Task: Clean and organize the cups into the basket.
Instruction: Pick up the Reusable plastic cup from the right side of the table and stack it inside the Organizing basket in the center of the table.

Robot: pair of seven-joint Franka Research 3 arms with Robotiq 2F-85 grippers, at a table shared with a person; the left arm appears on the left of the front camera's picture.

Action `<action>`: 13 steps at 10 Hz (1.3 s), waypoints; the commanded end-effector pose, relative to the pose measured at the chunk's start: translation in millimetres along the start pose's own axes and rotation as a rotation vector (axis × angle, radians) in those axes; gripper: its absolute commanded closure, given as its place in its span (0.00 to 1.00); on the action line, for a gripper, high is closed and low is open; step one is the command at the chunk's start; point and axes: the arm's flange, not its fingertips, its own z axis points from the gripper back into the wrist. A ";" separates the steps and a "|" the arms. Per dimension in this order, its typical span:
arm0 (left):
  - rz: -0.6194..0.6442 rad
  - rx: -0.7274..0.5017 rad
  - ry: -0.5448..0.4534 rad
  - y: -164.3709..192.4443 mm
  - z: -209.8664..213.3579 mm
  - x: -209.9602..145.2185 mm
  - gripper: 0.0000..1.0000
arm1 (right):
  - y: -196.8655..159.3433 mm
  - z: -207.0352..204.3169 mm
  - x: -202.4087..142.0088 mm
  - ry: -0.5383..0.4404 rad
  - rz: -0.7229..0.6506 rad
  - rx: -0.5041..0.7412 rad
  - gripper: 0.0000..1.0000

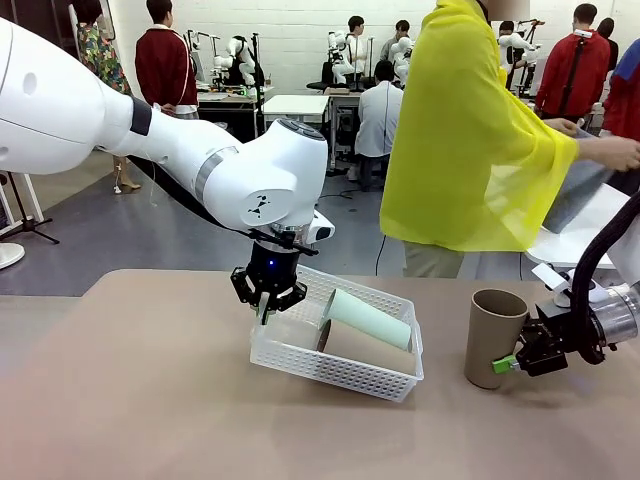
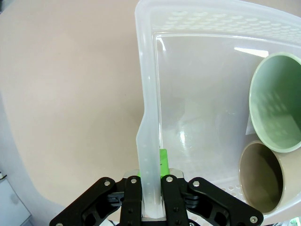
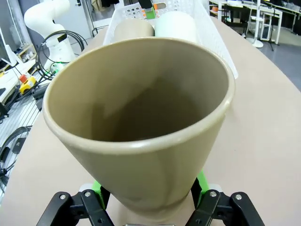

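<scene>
Basket: the white lattice basket has its rim running straight up between my left gripper's fingers. I can't tell whether that end is lifted off the table.
Cups in basket: a mint cup and a brown cup lie on their sides, touching, at the end away from the left gripper.
Third cup: the other brown cup stands upright beside the basket's far end, right at my right gripper.
Left gripper: the left gripper points down and is clamped on the basket rim.
Right gripper: the right gripper comes in sideways, its green pads pressed on the upright cup's lower part.
Surface: the tan table is smooth and matte.
Room: beyond the table I see a grey floor, white walls and people at benches. A person in a yellow poncho stands at the far side.
Left wrist view: it gives me both lying cups' open mouths, mint over brown, facing the gripper.
Right wrist view: it looks into the held cup above the gripper, with the basket straight ahead.
</scene>
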 end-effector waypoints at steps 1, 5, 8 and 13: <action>-0.007 0.008 -0.008 -0.5 -1.1 -2.5 1.00 | -2.8 0.0 -2.3 -0.028 0.027 -0.011 1.00; -0.007 0.008 -0.008 -0.5 -1.1 -2.5 1.00 | 51.1 8.6 90.1 0.069 0.000 -0.110 1.00; -0.007 0.008 -0.008 -0.5 -1.1 -2.5 1.00 | 92.0 32.6 174.9 0.121 0.010 -0.185 1.00; -0.007 0.008 -0.008 -0.5 -1.1 -2.5 1.00 | 104.6 43.3 203.6 0.113 0.024 -0.210 1.00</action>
